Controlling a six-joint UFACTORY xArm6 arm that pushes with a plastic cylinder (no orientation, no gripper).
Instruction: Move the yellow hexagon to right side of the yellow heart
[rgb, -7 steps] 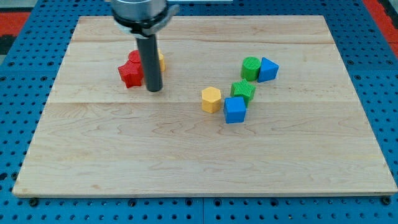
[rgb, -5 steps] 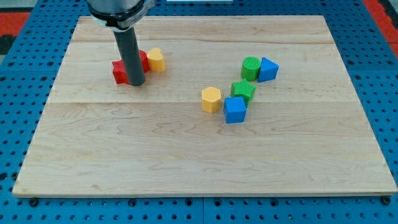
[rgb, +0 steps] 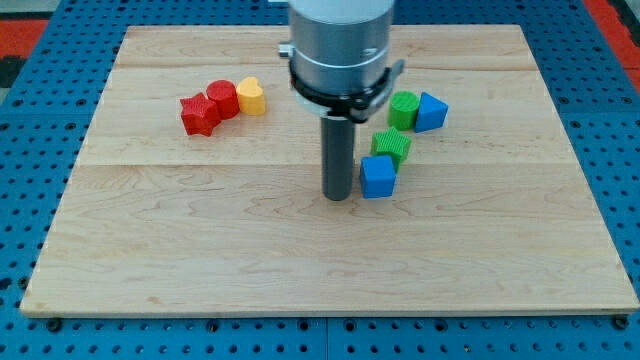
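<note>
My tip (rgb: 338, 197) rests on the wooden board (rgb: 200, 250) near its middle, just left of a blue cube (rgb: 378, 177). The yellow hexagon does not show; the rod covers the spot just left of the blue cube. The yellow heart (rgb: 251, 96) sits at the upper left, well to the left of and above my tip. It touches a red cylinder (rgb: 222, 99) on its left.
A red star-shaped block (rgb: 198, 115) lies left of the red cylinder. A green ribbed block (rgb: 392, 146) sits above the blue cube. A green cylinder (rgb: 404, 108) and a blue block (rgb: 432, 111) stand together at the upper right.
The rod has moved from the red blocks at the upper left to the board's middle and now hides the yellow hexagon. The red blocks sit slightly shifted beside the heart.
</note>
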